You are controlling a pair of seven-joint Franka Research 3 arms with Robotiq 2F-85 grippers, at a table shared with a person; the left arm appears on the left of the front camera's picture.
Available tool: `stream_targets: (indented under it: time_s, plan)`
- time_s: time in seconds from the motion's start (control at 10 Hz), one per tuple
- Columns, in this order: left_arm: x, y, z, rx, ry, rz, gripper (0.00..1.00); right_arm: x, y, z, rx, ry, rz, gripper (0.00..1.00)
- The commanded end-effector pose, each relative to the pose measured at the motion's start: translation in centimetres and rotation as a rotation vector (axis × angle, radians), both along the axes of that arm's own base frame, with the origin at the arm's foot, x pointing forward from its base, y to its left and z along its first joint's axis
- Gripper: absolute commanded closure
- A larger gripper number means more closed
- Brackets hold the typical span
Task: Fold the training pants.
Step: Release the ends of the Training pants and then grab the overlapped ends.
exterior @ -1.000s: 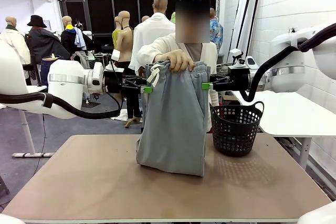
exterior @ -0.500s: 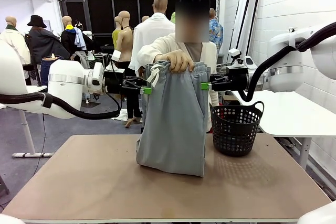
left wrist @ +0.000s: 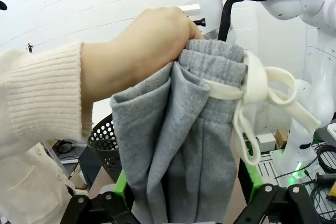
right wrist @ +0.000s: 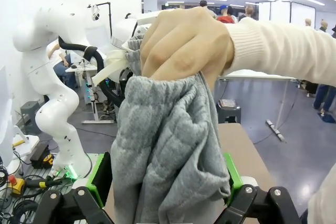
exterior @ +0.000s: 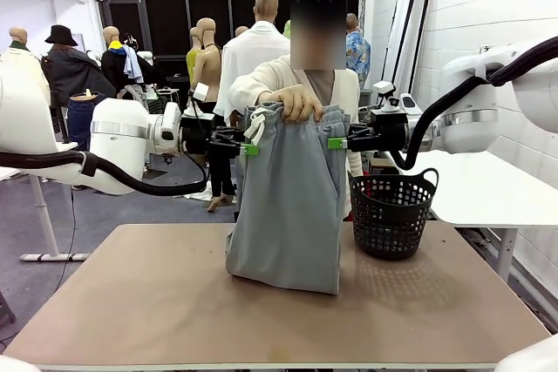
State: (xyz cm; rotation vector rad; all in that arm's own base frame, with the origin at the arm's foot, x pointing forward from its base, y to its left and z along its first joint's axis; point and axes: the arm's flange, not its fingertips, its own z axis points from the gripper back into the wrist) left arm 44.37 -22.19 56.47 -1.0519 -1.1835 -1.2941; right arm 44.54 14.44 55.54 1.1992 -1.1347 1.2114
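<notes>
A person's hand (exterior: 296,102) holds the light grey training pants (exterior: 288,206) up by the bunched waistband, and the white drawstring (exterior: 255,125) dangles at the left. The pants hang down with their lower end resting on the table (exterior: 131,302). My left gripper (exterior: 250,150) stands open at the left edge of the pants just below the waistband. In the left wrist view the grey fabric (left wrist: 184,145) hangs between the green pads (left wrist: 122,182) of that gripper (left wrist: 186,203). My right gripper (exterior: 336,143) is open at the right edge. Its fingers (right wrist: 100,179) straddle the fabric (right wrist: 168,156) under the hand (right wrist: 184,40).
A black perforated basket (exterior: 392,211) stands on the table's right side, close to the hanging pants. A white table (exterior: 497,189) lies farther right. The person stands at the far edge, directly behind the pants.
Both grippers have edged inward toward the pants, the left one to the right and the right one to the left. The person's hand and the pants have stayed put.
</notes>
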Motion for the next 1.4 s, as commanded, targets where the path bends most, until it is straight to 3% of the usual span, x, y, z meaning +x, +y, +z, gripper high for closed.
stream_targets:
  time_s: [0.0,1.3]
  plan:
    - [1.0,-1.3,0.9,0.009,0.02,0.008,0.0,0.2,0.7,0.0,0.001,0.039,0.024,0.0]
    - [2.1,-5.4,0.6,-0.039,0.072,-0.034,0.0,1.5,4.7,-1.0,0.021,0.046,0.066,0.0]
